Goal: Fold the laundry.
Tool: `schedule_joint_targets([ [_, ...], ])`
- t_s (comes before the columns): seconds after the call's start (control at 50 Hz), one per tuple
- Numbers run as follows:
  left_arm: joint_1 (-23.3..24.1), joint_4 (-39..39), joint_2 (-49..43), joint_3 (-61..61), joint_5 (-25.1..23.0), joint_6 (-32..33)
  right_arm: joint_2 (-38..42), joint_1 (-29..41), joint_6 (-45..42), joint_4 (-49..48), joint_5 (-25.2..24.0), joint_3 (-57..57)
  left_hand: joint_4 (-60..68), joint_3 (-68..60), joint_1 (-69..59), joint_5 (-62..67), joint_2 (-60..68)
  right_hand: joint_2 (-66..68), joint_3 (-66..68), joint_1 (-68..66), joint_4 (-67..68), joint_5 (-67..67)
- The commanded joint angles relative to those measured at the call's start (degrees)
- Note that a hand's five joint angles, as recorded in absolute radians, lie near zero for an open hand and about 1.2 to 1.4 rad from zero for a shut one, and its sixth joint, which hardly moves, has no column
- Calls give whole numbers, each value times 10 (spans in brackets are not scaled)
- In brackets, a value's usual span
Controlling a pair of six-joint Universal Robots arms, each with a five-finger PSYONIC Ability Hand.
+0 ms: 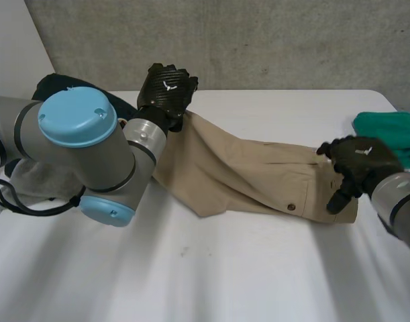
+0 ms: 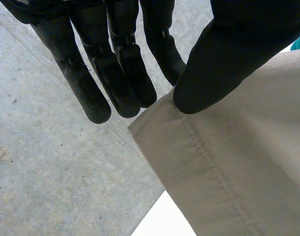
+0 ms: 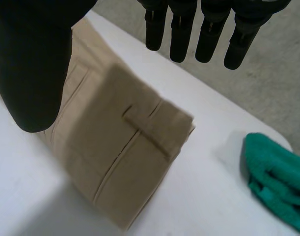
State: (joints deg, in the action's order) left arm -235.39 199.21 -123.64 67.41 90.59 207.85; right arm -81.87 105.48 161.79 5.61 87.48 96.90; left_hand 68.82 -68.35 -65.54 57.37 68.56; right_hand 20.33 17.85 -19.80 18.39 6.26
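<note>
Khaki trousers [image 1: 245, 174], folded lengthwise, lie across the white worktop [image 1: 225, 268] from far left to near right. Waistband end at the robot's right, a dark button [image 1: 291, 207] showing near it; a belt loop [image 3: 145, 132] is plain in the right wrist view. Leg end at the left is raised off the worktop.

Left hand [image 1: 166, 87]: has the leg hem. Left wrist view shows the thumb [image 2: 228, 59] pressed onto the hem corner of the cloth [image 2: 248, 167], straight fingers [image 2: 125, 83] behind it, so the hem is pinched between them.

Right hand [image 1: 359, 161]: over the waistband end. Fingers [image 3: 181, 34] fairly straight and spread from the thumb [image 3: 34, 73], nothing held; cloth [image 3: 120, 147] lies below the palm. Contact with the cloth cannot be told.

Green cloth [image 1: 392, 134] bunched at the worktop's right edge, just beyond the right hand, apart from the trousers. Dark garment [image 1: 57, 84] behind the left arm; grey cloth [image 1: 37, 178] beneath that arm.
</note>
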Motion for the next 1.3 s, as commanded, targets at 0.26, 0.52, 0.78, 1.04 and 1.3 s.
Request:
schedule_joint_targets([
  [0.26,8,-64,110,94,1,-24,80,-5,-43,-67,11,-109,112,-116,-145,126,114,597,622,-602,616,637],
  [0.52,5,-258,345,85,15,-25,-90,-6,-175,163,6,-260,112,-116,-145,126,114,597,622,-602,616,637],
  [0.78,8,-284,236,77,20,-27,-14,-6,-206,238,-20,-254,112,-116,-145,126,114,597,622,-602,616,637],
  [1.04,-29,-30,29,-159,2,-5,149,2,-172,-55,25,-378,112,-116,-145,126,114,597,622,-602,616,637],
  [1.3,-32,196,70,-91,-23,-3,137,22,-150,-388,72,-360,112,-116,-145,126,114,597,622,-602,616,637],
])
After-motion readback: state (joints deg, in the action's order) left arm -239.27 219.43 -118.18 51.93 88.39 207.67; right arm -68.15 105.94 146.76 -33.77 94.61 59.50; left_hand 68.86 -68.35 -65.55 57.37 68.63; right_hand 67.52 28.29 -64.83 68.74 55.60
